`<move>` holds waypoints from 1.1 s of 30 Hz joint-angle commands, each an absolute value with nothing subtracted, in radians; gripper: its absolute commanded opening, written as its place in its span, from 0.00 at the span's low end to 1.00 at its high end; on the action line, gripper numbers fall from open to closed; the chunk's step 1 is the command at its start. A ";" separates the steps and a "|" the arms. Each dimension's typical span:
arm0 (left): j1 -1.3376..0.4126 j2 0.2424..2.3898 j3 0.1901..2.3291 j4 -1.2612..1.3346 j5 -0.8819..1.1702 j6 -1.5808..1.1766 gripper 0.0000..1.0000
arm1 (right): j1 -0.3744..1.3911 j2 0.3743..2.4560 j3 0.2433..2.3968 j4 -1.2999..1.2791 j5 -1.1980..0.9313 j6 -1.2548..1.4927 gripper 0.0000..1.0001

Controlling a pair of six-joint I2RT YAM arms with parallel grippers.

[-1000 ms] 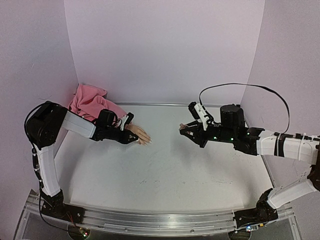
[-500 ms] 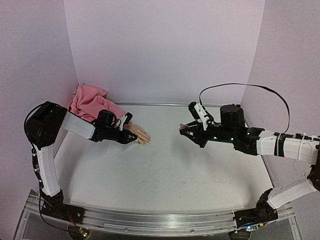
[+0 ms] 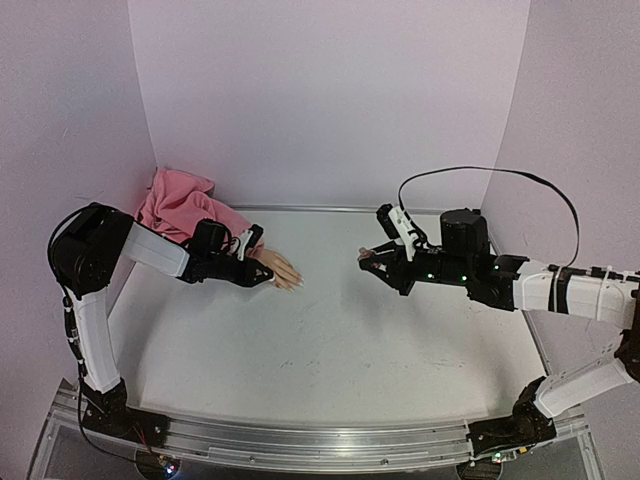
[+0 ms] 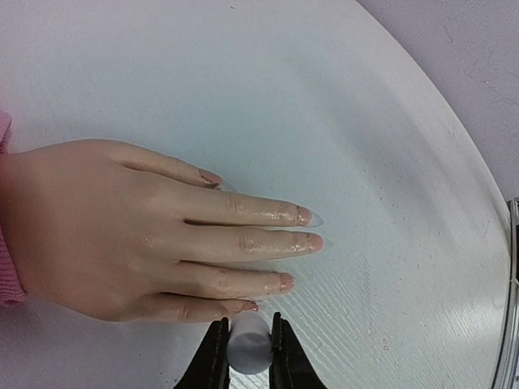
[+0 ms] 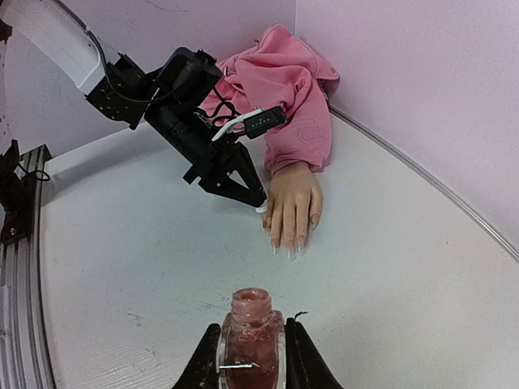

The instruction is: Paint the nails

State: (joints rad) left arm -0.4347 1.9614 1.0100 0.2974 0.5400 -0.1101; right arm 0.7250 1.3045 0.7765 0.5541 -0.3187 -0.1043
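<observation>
The mannequin hand (image 3: 277, 268) lies palm down on the table, fingers pointing right, with a pink sleeve (image 3: 180, 205) behind it. In the left wrist view its nails (image 4: 303, 215) look pale pink and glossy; the little-finger nail (image 4: 250, 306) shows red. My left gripper (image 4: 249, 361) is shut on a white brush cap (image 4: 249, 344), its tip right beside the little finger; the brush is hidden. My right gripper (image 5: 250, 361) is shut on the open pinkish polish bottle (image 5: 251, 336), held upright to the right of the hand (image 5: 292, 203). The left gripper (image 5: 258, 204) also shows there.
The pink garment (image 5: 284, 89) is bunched in the back left corner against the lilac walls. A metal rail (image 3: 300, 445) runs along the near edge. A black cable (image 3: 480, 172) loops above the right arm.
The left wrist has edged very slightly to the left beside the hand. The right arm and the bottle have not moved.
</observation>
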 commanded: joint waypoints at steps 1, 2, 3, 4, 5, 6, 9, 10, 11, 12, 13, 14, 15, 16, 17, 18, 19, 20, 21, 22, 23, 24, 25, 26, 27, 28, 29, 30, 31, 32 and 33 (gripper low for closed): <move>-0.430 1.937 1.031 0.348 0.568 -0.108 0.00 | 0.726 1.307 0.804 0.614 -0.341 -0.098 0.00; -0.430 1.938 1.032 0.348 0.569 -0.108 0.00 | 0.726 1.307 0.804 0.615 -0.342 -0.098 0.00; -0.430 1.940 1.034 0.348 0.570 -0.106 0.00 | 0.726 1.308 0.805 0.615 -0.343 -0.098 0.00; -0.430 1.941 1.036 0.348 0.569 -0.108 0.00 | 0.726 1.308 0.805 0.615 -0.343 -0.098 0.00; -0.430 1.941 1.036 0.348 0.569 -0.107 0.00 | 0.726 1.308 0.805 0.615 -0.344 -0.098 0.00; -0.430 1.943 1.038 0.348 0.569 -0.109 0.00 | 0.726 1.307 0.805 0.615 -0.344 -0.098 0.00; -0.430 1.944 1.040 0.348 0.575 -0.107 0.00 | 0.726 1.307 0.805 0.615 -0.344 -0.098 0.00; -0.430 1.947 1.043 0.347 0.576 -0.106 0.00 | 0.726 1.307 0.804 0.615 -0.344 -0.098 0.00; -0.430 1.949 1.044 0.347 0.579 -0.107 0.00 | 0.726 1.307 0.805 0.615 -0.345 -0.099 0.00; -0.430 1.950 1.044 0.345 0.581 -0.105 0.00 | 0.726 1.308 0.804 0.616 -0.345 -0.098 0.00; -0.430 1.950 1.044 0.345 0.582 -0.104 0.00 | 0.726 1.310 0.804 0.617 -0.347 -0.098 0.00; -0.430 1.950 1.046 0.344 0.581 -0.104 0.00 | 0.726 1.310 0.804 0.617 -0.347 -0.098 0.00; -0.430 1.951 1.047 0.344 0.584 -0.105 0.00 | 0.726 1.310 0.805 0.617 -0.348 -0.097 0.00; -0.430 1.952 1.049 0.342 0.586 -0.105 0.00 | 0.726 1.310 0.806 0.618 -0.348 -0.097 0.00; -0.430 1.953 1.050 0.341 0.588 -0.104 0.00 | 0.726 1.310 0.805 0.617 -0.348 -0.097 0.00; -0.430 1.954 1.051 0.339 0.589 -0.104 0.00 | 0.726 1.310 0.805 0.617 -0.348 -0.097 0.00; -0.430 1.954 1.051 0.339 0.591 -0.103 0.00 | 0.726 1.310 0.805 0.617 -0.348 -0.097 0.00; -0.430 1.955 1.052 0.338 0.592 -0.101 0.00 | 0.726 1.311 0.805 0.617 -0.348 -0.097 0.00; -0.430 1.955 1.054 0.336 0.593 -0.100 0.00 | 0.726 1.311 0.805 0.618 -0.348 -0.097 0.00; -0.430 1.956 1.055 0.335 0.594 -0.099 0.00 | 0.726 1.311 0.805 0.617 -0.349 -0.097 0.00; -0.430 1.956 1.055 0.333 0.594 -0.098 0.00 | 0.726 1.312 0.805 0.618 -0.351 -0.097 0.00; -0.430 1.958 1.056 0.333 0.594 -0.098 0.00 | 0.726 1.313 0.805 0.618 -0.350 -0.097 0.00; -0.430 1.960 1.058 0.331 0.595 -0.098 0.00 | 0.726 1.313 0.805 0.619 -0.350 -0.097 0.00; -0.431 1.961 1.060 0.328 0.596 -0.098 0.00 | 0.726 1.313 0.805 0.618 -0.350 -0.097 0.00; -0.431 1.960 1.061 0.326 0.596 -0.097 0.00 | 0.726 1.312 0.805 0.619 -0.351 -0.097 0.00; -0.431 1.961 1.063 0.324 0.596 -0.097 0.00 | 0.726 1.312 0.805 0.618 -0.350 -0.097 0.00; -0.431 1.962 1.064 0.322 0.596 -0.095 0.00 | 0.727 1.312 0.806 0.618 -0.350 -0.097 0.00; -0.432 1.965 1.066 0.320 0.595 -0.094 0.00 | 0.725 1.312 0.806 0.618 -0.350 -0.097 0.00; -0.433 1.965 1.068 0.317 0.595 -0.094 0.00 | 0.726 1.313 0.805 0.619 -0.350 -0.097 0.00; -0.435 1.966 1.070 0.314 0.595 -0.092 0.00 | 0.726 1.313 0.805 0.620 -0.350 -0.097 0.00; -0.434 1.968 1.073 0.311 0.594 -0.092 0.00 | 0.726 1.314 0.805 0.620 -0.351 -0.097 0.00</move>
State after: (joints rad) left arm -0.4347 1.9652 1.0191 0.2943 0.5758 -0.1051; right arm 0.7250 1.3113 0.7765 0.5545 -0.3294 -0.1043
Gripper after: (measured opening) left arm 0.151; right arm 0.218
